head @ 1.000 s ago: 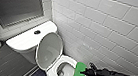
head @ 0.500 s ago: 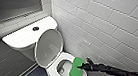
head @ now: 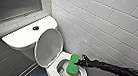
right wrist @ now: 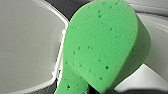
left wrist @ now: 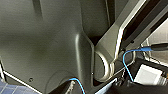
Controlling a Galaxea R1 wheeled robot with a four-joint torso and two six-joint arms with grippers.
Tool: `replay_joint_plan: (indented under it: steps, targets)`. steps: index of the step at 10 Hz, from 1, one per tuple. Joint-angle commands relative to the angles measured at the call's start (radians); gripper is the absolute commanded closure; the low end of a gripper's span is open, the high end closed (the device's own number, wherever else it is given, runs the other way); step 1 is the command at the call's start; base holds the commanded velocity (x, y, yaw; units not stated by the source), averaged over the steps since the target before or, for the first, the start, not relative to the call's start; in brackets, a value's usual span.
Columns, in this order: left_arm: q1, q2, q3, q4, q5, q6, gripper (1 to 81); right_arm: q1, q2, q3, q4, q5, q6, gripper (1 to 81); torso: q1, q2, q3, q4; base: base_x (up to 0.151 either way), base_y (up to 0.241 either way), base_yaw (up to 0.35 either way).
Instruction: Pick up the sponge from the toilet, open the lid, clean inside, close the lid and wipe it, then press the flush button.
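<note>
Now, lid [head: 48, 48] up against the tank, right gripper [head: 79, 62] clamped tight on the sponge [head: 72, 66], sponge upright over the toilet [head: 54, 71] bowl, lower end inside the rim.

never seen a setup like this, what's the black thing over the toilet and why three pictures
It is a wheeled robot with two arms, in a bathroom. The head view comes from a camera high on the robot, looking down at the toilet: its lid is raised, leaning back toward the tank, which has a round button on top. The black thing is the robot's right arm; its right gripper holds the green sponge at the open bowl. The right wrist view comes from a camera on that arm, so the sponge looks huge there. The left wrist view, from the other arm, looks at the robot's own dark casing and a blue cable.
</note>
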State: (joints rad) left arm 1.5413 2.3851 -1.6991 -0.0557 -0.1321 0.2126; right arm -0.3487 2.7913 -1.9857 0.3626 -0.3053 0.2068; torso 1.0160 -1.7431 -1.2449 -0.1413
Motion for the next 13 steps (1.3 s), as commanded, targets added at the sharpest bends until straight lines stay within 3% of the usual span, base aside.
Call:
replay_joint_plan:
  steps: [1, 3, 4, 6, 10, 13]
  targets:
    - [0.070, 0.028, 0.035, 0.019, 0.083, 0.050, 1.0, 0.148, -0.008, 0.015, 0.027, -0.028, 0.002, 81.1, 0.000, 0.000, -0.071, 0.000, 0.000, 0.000, 0.000]
    - [0.073, 0.048, 0.024, 0.020, 0.083, 0.056, 1.0, 0.171, 0.018, 0.006, 0.026, -0.023, 0.002, 81.1, 0.000, 0.000, -0.117, 0.000, 0.000, 0.000, 0.000]
    - [0.078, 0.056, 0.015, 0.020, 0.082, 0.056, 1.0, 0.182, 0.030, -0.005, 0.026, -0.021, 0.002, 81.1, 0.000, 0.000, -0.072, 0.000, 0.000, 0.000, 0.000]
    - [0.079, 0.077, -0.016, 0.020, 0.080, 0.056, 1.0, 0.196, 0.061, -0.036, 0.022, -0.020, -0.001, 81.1, 0.000, 0.001, -0.094, 0.000, 0.000, 0.000, 0.000]
    - [0.078, 0.099, -0.027, 0.025, 0.075, 0.056, 1.0, 0.242, 0.170, -0.135, -0.002, -0.024, -0.014, 81.1, 0.001, 0.001, -0.095, 0.000, 0.000, 0.000, 0.000]
    - [0.086, 0.102, -0.028, 0.025, 0.075, 0.056, 1.0, 0.211, 0.233, -0.229, -0.030, -0.023, -0.015, 81.1, 0.001, 0.001, -0.095, 0.000, 0.000, 0.000, 0.000]
